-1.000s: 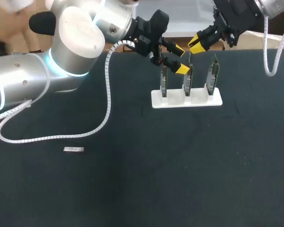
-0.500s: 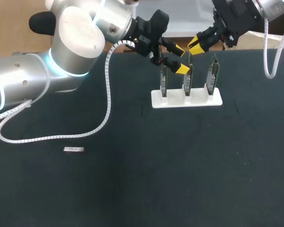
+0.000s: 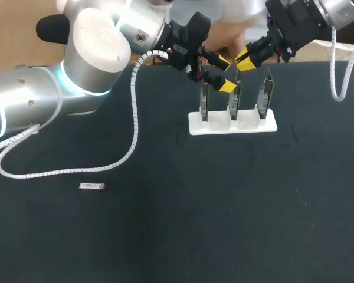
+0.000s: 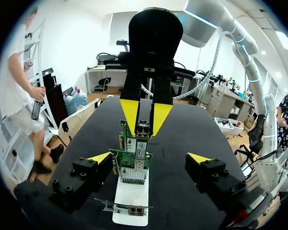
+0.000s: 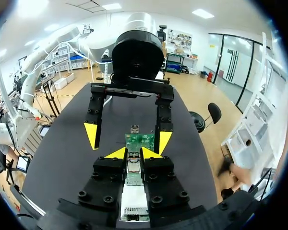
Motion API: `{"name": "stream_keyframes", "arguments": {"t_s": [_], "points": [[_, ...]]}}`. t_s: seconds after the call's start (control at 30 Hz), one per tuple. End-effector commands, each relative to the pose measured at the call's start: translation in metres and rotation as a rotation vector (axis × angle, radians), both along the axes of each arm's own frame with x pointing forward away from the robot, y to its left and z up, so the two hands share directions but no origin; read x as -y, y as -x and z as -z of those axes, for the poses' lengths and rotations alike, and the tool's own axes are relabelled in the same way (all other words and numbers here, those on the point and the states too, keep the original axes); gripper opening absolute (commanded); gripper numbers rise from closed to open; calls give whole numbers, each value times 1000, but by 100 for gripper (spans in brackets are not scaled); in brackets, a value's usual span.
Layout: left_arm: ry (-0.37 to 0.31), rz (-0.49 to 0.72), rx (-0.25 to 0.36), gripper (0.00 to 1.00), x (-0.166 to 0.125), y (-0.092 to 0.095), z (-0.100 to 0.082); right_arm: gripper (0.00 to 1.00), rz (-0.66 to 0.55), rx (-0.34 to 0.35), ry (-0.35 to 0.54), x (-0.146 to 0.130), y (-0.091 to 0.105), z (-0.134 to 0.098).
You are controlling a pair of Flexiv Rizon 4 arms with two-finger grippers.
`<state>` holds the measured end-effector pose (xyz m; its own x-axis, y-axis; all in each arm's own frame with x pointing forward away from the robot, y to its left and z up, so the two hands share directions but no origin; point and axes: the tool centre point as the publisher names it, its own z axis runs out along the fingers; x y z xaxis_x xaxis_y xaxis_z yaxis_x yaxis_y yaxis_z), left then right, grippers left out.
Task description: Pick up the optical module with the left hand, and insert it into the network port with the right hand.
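A white holder (image 3: 194, 125) carries three upright network cards (image 3: 233, 101). My right gripper (image 3: 246, 60) hangs over the middle and right cards, shut on a small silver optical module (image 5: 133, 167). In the left wrist view that module (image 4: 143, 131) sits between the right gripper's (image 4: 144, 115) yellow tips, at the top edge of a card (image 4: 131, 165). My left gripper (image 3: 224, 73) stands open at the left end of the row, and its tips (image 4: 100, 157) hold nothing. A second optical module (image 3: 92, 186) lies on the black table at the left.
The white holder (image 4: 130, 199) stands at the back of the black table (image 3: 224, 206). A white coiled cable (image 3: 133, 127) from my left arm trails across the table's left side. My left gripper (image 5: 127, 138) faces the right one across the cards.
My right gripper has sunk very slightly toward the cards with the module in it. The left arm has not moved.
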<state>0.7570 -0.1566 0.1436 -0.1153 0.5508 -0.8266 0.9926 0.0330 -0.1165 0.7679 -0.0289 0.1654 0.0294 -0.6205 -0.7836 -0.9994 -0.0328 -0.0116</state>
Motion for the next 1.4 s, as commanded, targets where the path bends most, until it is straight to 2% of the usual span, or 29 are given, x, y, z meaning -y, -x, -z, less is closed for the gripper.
{"name": "stream_keyframes", "arguments": {"t_s": [0.03,0.67,0.7,0.73,0.77,1.17,1.4], "points": [[-2,3,-2,100,0,-2,0,0,8,3,1,0,5,1],[-2,3,-2,100,0,-2,0,0,19,-10,6,0,6,7],[-2,3,-2,100,0,-2,0,38,20,-12,6,0,6,7],[-2,3,-2,100,0,-2,0,65,21,-9,6,0,6,7],[-2,3,-2,100,0,-2,0,100,24,-8,7,0,6,7],[-2,3,-2,100,0,-2,0,100,48,-10,-9,10,9,-2],[-2,3,-2,100,0,-2,0,100,56,-52,-56,20,9,-9]]}}
